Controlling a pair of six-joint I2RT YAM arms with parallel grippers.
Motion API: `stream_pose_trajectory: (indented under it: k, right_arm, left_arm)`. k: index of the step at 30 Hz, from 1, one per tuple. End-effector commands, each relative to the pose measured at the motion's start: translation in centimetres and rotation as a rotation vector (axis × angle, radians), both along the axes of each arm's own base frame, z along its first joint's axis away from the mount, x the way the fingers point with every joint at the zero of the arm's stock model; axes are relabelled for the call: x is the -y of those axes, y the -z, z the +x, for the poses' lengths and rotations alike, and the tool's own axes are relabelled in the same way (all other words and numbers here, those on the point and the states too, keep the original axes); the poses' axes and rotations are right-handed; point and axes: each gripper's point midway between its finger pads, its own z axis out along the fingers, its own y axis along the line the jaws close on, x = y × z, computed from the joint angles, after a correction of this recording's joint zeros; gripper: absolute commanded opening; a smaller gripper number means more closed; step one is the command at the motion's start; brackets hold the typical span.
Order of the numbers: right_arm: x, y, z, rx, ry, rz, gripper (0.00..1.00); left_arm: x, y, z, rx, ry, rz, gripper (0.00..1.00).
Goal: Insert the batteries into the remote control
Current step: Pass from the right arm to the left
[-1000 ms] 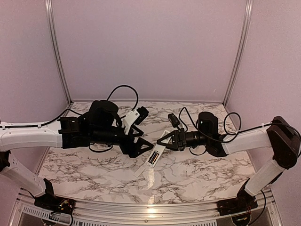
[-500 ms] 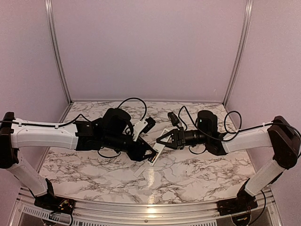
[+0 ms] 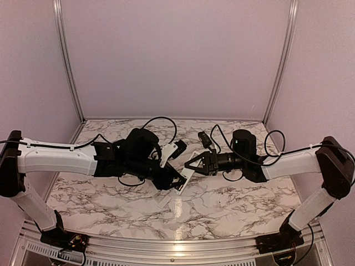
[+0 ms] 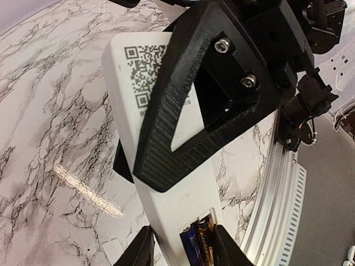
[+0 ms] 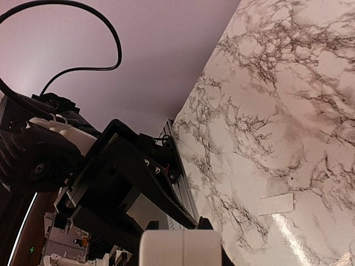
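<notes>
The remote control [image 3: 188,174] hangs tilted above the table, back side up, with a QR label [image 4: 145,72]. My right gripper [image 3: 192,164] is shut on its upper end, one finger [image 4: 166,144] lying flat across the back. The white end of the remote control [image 5: 180,249] fills that gripper [image 5: 178,224]. Two batteries [image 4: 198,244], one blue and one black-and-gold, lie in the recess at the lower end. My left gripper [image 3: 178,183] straddles that end [image 4: 182,235], its fingers against both long edges.
A short white cover plate [image 3: 165,200] lies flat on the marble table below the remote, also seen as a plate [image 5: 275,204] and as a corner [image 4: 111,250]. The metal front rail [image 4: 277,205] runs close by. Cables loop above both wrists.
My left arm has reached right to the remote's lower end and its jaws have narrowed around it. The right gripper and the remote have stayed in place.
</notes>
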Motion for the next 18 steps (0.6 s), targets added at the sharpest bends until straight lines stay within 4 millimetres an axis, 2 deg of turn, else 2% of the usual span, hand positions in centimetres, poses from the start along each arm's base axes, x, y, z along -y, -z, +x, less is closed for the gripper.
stream_pose_trajectory:
  k: [1, 4, 6, 8, 9, 11, 14, 18]
  right_arm:
    - [-0.3, -3.5, 0.2, 0.079, -0.01, 0.074, 0.0]
    - [-0.2, -3.8, 0.2, 0.089, -0.008, 0.081, 0.0]
    - [-0.1, -3.8, 0.2, 0.091, -0.005, 0.083, 0.0]
    - [0.2, -3.5, 0.4, 0.085, 0.007, 0.08, 0.0]
    - [0.8, -3.0, 0.9, 0.075, 0.03, 0.072, 0.0]
    - [1.6, -1.9, 1.7, 0.051, 0.076, 0.041, 0.0]
    - [3.1, 0.1, 3.0, 0.003, 0.155, 0.004, 0.0]
    - [3.8, 1.2, 3.8, -0.024, 0.214, -0.017, 0.0]
  left_arm:
    - [-0.2, 1.6, 0.5, -0.012, -0.008, 0.068, 0.31]
    - [-0.1, 1.9, 0.7, -0.025, -0.012, 0.071, 0.28]
    - [0.1, 1.7, 0.9, -0.031, -0.016, 0.062, 0.31]
    - [0.1, 1.2, 1.2, -0.028, -0.026, 0.045, 0.38]
    - [0.0, 0.2, 1.7, -0.003, -0.037, 0.029, 0.56]
    - [-0.4, -1.0, 2.2, 0.047, -0.058, 0.01, 0.68]
    - [-0.6, -2.2, 2.5, 0.135, -0.07, 0.006, 0.77]
    - [0.1, -1.2, 2.7, 0.233, -0.074, 0.111, 0.83]
